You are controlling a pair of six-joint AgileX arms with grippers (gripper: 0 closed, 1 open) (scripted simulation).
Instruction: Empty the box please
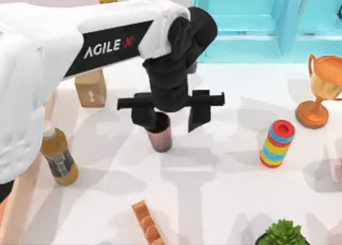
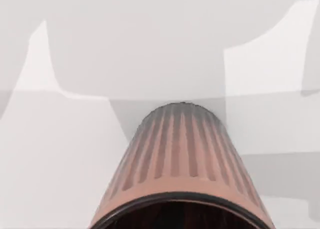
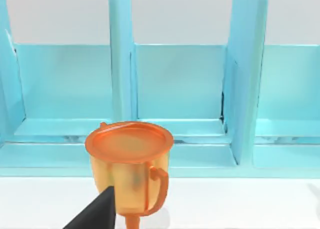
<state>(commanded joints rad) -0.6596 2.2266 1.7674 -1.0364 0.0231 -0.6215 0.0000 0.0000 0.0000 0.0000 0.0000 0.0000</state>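
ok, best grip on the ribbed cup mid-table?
Pinch its wall just below the dark rim, coming straight down: the ribbed cup stands upright, mouth up, tapering downward. Left gripper hangs open right above it; right gripper faces the trophy.

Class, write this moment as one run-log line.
left gripper: over ribbed cup, one finger at its rim | cup: upright on table | right gripper: facing trophy
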